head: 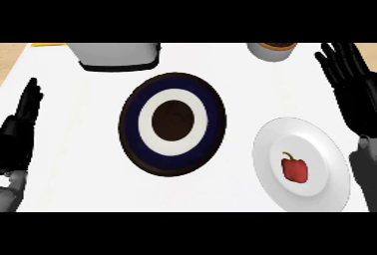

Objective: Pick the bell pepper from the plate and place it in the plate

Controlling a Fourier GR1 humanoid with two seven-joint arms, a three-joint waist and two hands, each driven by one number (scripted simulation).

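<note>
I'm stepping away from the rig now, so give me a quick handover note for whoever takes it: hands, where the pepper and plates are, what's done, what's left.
Left hand: open, fingers straight, resting at the view's left edge, holding nothing.
Right hand: open, fingers straight, at the right edge beyond the white plate, holding nothing.
Bell pepper: red, lying on the white plate at the right, untouched.
Dark ringed plate: centre of the counter, nothing on it.
Done: nothing yet; no hand is on the pepper.
Left: grasp the pepper, probably with the right hand since it is nearer, carry it left and set it on the dark ringed plate.
</note>
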